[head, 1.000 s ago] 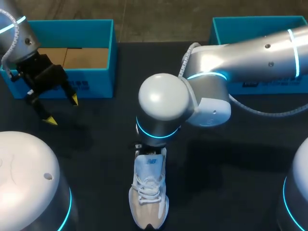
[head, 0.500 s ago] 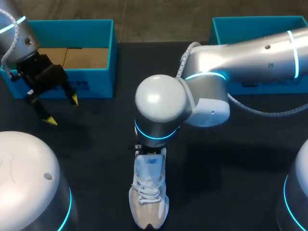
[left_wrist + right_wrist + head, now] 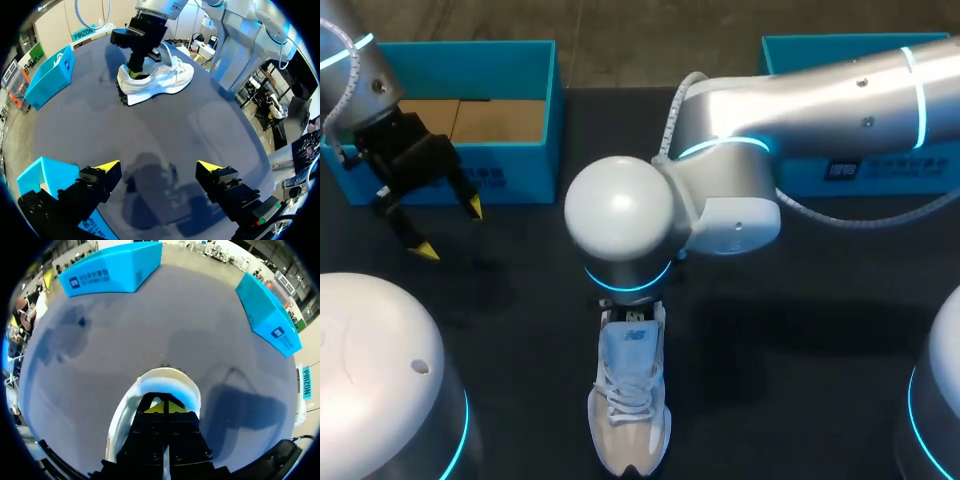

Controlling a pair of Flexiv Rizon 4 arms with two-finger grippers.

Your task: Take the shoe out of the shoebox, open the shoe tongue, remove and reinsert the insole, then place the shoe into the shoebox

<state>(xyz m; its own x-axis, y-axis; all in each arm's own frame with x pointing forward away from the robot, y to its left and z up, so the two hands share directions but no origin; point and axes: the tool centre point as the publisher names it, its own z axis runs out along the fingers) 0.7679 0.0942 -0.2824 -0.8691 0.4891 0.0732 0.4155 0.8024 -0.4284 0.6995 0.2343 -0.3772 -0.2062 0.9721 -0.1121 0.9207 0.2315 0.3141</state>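
Observation:
A white laced shoe (image 3: 630, 400) lies on the dark table near the front edge, toe toward me. My right arm's wrist (image 3: 620, 225) hangs over its heel and hides the gripper in the head view. In the right wrist view my right gripper (image 3: 163, 407) is shut, its yellow tips down inside the shoe's heel opening (image 3: 167, 382). The left wrist view shows that gripper (image 3: 134, 74) standing in the shoe (image 3: 162, 80). My left gripper (image 3: 438, 222) hangs open and empty in front of the open blue shoebox (image 3: 535, 110) at the back left.
A second blue shoebox (image 3: 800, 55) stands at the back right, partly behind my right arm. In the right wrist view two blue boxes (image 3: 112, 270) (image 3: 267, 312) stand far ahead of the shoe. Bare dark table lies between the shoe and the boxes.
My right arm's wrist and elbow have swung to the left over the shoe's heel. The shoe and my left arm have stayed where they were.

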